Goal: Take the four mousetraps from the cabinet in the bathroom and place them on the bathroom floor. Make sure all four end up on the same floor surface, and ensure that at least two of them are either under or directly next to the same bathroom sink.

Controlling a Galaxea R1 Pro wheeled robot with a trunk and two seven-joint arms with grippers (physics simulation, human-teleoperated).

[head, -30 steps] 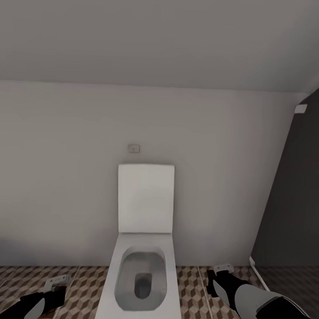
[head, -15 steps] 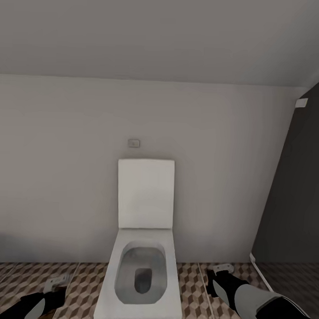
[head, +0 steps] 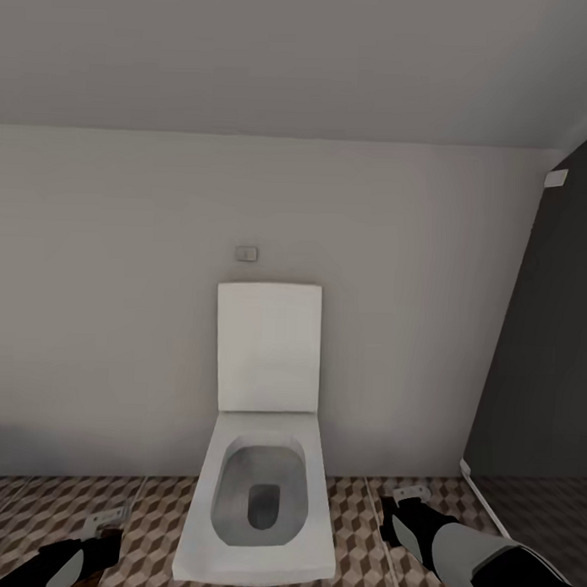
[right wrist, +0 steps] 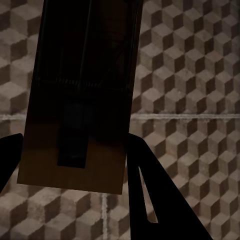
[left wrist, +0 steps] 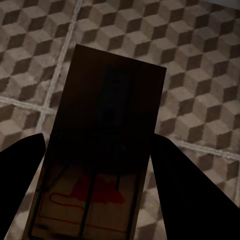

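Cube-tiled floor (head: 353, 532) below low, trap-gripping end effectors

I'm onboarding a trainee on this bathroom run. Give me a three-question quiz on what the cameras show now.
1. True or false: the toilet lid is raised.
2. What does the left pincer hold? A) sponge B) mousetrap C) nothing
3. What pattern covers the bathroom floor beneath the right pincer and its mousetrap?

Key: 1 true. 2 B. 3 small brown, beige and white cubes.

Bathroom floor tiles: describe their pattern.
The bathroom floor has small 3D cubes in brown, beige and white, with pale grout lines; clearest in the right wrist view.
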